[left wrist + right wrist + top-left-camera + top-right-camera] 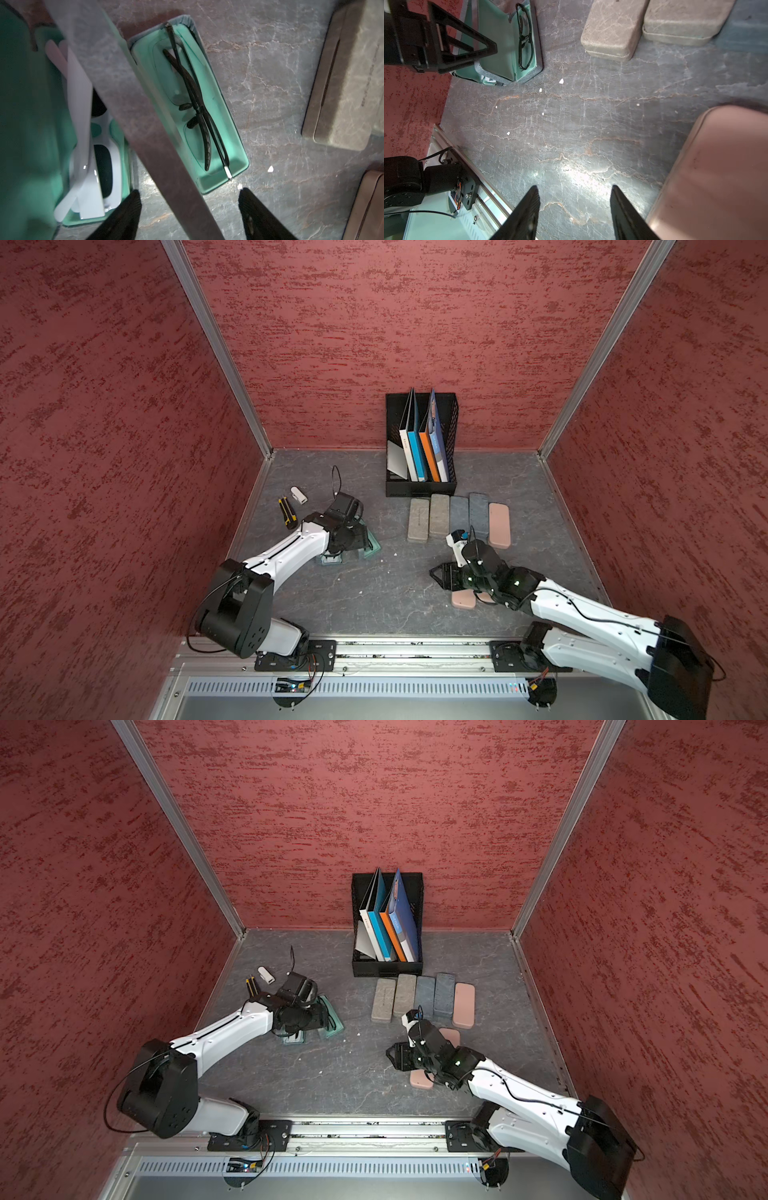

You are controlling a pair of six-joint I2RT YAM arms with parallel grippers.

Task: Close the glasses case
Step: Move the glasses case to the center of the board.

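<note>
Left gripper (189,190) hangs open and empty directly over the open case (372,545), whose raised lid (128,93) shows between the jaws. In a top view the case runs 11-to-5 o'clock. It lies at 9 o'clock from the right gripper (574,187), which is also open and empty, so the left arm is nearer.

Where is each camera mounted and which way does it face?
Both top views: high in front, looking down at table, left arm, right arm.
Left wrist: above open case with black glasses; left gripper jaws apart.
Right wrist: low over table beside pink case; right gripper jaws apart.
Shared: both wrist views show that open case.
</note>
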